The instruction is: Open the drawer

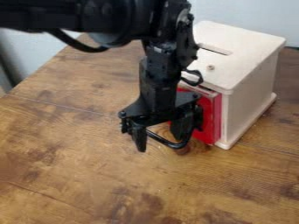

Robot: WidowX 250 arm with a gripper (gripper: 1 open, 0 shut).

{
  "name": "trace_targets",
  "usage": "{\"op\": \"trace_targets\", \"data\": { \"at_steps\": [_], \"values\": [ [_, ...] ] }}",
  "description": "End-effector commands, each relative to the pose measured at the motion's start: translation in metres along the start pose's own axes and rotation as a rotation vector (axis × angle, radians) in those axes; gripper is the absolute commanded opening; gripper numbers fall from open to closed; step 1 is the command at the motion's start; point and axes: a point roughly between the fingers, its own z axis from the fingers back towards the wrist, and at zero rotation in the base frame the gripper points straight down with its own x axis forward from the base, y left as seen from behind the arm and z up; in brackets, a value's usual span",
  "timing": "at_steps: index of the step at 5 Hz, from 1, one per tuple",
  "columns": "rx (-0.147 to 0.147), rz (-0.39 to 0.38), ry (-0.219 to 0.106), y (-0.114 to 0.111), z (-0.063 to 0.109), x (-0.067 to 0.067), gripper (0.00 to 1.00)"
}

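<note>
One small bright-red box drawer [205, 118] looks light and stiff; the spread black gripper [156, 133] should hook its black wire loop handle [176, 133].

I've got bare worn wooden counter [70, 166] open to the left and front. On the right, the pale wooden cube casing [247, 74] blocks passage, its small bright-red drawer [205, 118] with black wire loop handle [176, 138] jutting just beside my pincer [156, 133].

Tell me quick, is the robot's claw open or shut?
Gripper: open, fingers around the drawer handle, not squeezing it.
</note>
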Motion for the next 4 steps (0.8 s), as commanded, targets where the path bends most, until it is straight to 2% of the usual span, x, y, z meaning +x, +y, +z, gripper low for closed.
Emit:
{"op": "trace_targets", "data": {
  "at_steps": [1, 2, 3, 4],
  "values": [
    [-0.098, 0.06, 0.05, -0.008, 0.01, -0.001, 1.0],
    [-0.153, 0.075, 0.04, -0.011, 0.002, -0.009, 1.0],
    [-0.18, 0.083, 0.004, -0.013, 0.005, -0.014, 1.0],
    [-0.173, 0.082, -0.039, -0.017, 0.002, -0.018, 1.0]
  ]
}}
